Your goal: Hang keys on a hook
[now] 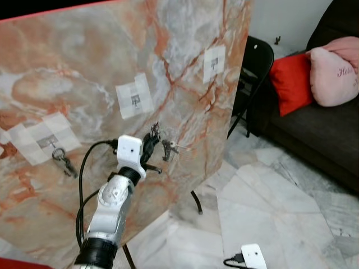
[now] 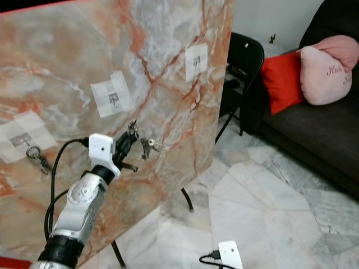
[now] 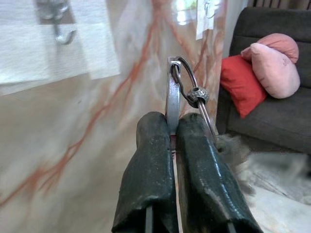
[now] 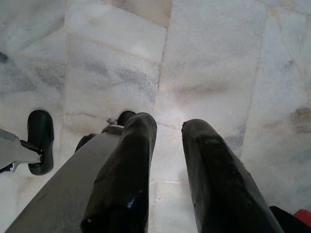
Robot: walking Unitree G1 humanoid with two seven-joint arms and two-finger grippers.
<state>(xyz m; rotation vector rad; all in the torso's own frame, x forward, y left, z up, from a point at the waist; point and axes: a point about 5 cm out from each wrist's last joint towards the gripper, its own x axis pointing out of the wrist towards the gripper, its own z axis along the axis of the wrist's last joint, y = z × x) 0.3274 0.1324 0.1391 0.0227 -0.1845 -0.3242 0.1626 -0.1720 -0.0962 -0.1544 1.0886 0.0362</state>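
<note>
Marble-patterned board (image 1: pixel 67 84) fills the upper left of the head views, tilted on thin black legs over a pale marble floor (image 1: pixel 269 202); a dark sofa (image 1: pixel 314 129) with a red cushion (image 1: pixel 290 81) and a pink cushion (image 1: pixel 335 70) occupies the upper right.

We find the left gripper (image 1: pixel 150 144) at centre frame, raised close to the board face. Its fingers (image 3: pixel 150 160) are pressed together on a flat metal tab, and the keys (image 1: pixel 168 148) hang from the attached key ring (image 3: pixel 192 92) just beyond the fingertips. We judge this pinch keeps the ring open side presented toward the board, so that it can be slipped over a hook.

Three taped hooks sit on the board. The middle hook (image 1: pixel 136 101) lies above and slightly left of the gripper, the nearest target. The lower-left hook (image 1: pixel 49 141) already carries another set of keys (image 1: pixel 63 161). The upper-right hook (image 1: pixel 214 63) is free.

The right gripper (image 4: pixel 167 160) hangs idle, fingers spread, pointing at the floor.

We judge the keys not yet hung; the ring needs lifting to the middle hook.
</note>
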